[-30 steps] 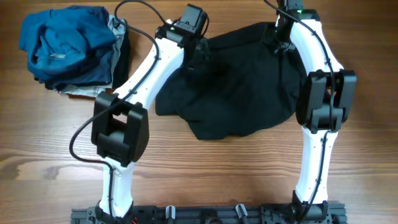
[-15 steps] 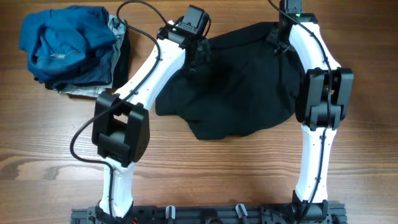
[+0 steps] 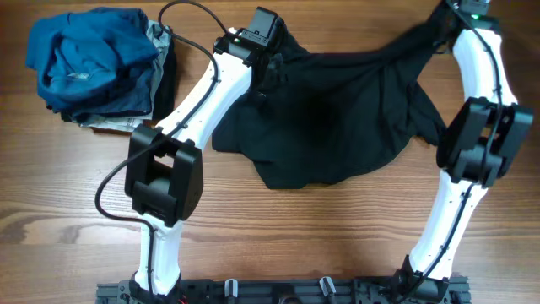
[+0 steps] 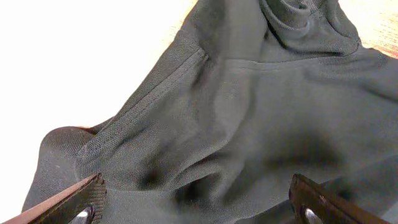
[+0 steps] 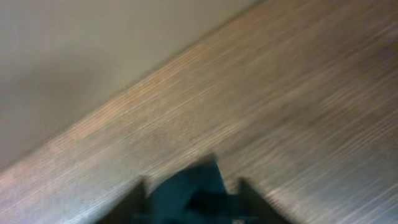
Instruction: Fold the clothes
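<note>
My right arm has swung to the far right of the brown wooden table (image 3: 76, 194), drawing out the large black soft T-shirt (image 3: 337, 118), which now lies between my arms, long axis left to right. My left gripper (image 4: 199, 193) hovers wide open over its far left edge. My right gripper (image 3: 442, 25) pinches the far right corner.

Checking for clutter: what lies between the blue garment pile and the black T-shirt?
Overhead view: the left arm crosses otherwise bare table beside the black T-shirt.

The T-shirt (image 3: 337, 127) is plain black, the table (image 3: 59, 203) brown wood-grain, the garment (image 3: 84, 55) bright blue, the arms (image 3: 202, 93) white.
</note>
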You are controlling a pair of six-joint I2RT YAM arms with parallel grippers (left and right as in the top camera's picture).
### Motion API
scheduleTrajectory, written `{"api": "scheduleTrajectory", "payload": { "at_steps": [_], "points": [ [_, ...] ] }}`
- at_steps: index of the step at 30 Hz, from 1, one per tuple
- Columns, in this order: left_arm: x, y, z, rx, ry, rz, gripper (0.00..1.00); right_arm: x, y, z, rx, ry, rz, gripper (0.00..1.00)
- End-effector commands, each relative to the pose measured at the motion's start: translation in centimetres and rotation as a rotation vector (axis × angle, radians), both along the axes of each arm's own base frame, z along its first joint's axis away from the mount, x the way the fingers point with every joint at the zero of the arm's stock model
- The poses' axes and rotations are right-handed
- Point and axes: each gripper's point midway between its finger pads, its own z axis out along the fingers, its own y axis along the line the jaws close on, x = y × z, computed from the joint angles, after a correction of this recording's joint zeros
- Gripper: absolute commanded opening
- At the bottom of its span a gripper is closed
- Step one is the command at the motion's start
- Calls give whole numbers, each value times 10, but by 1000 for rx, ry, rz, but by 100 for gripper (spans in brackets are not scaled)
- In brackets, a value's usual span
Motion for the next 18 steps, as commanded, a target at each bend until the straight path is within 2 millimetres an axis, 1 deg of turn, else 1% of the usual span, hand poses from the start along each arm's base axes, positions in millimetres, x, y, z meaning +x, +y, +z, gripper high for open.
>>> {"api": "scheduleTrajectory", "payload": {
  "at_steps": [1,3,5,6,8,9,11,12,14,15,16,17,18],
  "points": [
    [-2,-4,16,-20,-31,3,95,-1,9,17,-12,-7,26,100],
    [2,6,18,23,-53,21,99,-13,17,18,16,44,48,100],
    [3,8,26,27,-63,-22,99,-30,33,30,63,93,117,100],
    [-1,5,30,9,-54,-58,99,-43,44,42,111,114,145,100],
    [-17,-6,39,-31,-19,-149,98,-76,70,67,242,166,183,100],
    [-29,-10,44,-40,6,-182,98,-95,84,83,301,186,202,100],
    [-46,-9,53,-28,35,-196,99,-123,95,106,337,215,218,100],
    [-57,-7,68,-28,36,-202,99,-149,97,128,328,239,207,100],
    [-68,-3,87,-38,24,-194,99,-180,96,156,293,245,184,100],
    [-79,2,109,-52,3,-182,100,-202,95,176,269,242,166,99],
    [-87,5,122,-59,-10,-184,100,-223,97,195,258,227,159,100],
    [-104,7,141,-71,-24,-187,100,-253,103,220,250,201,161,100],
    [-111,7,147,-74,-22,-183,100,-269,106,229,246,197,160,100]
  ]
}}
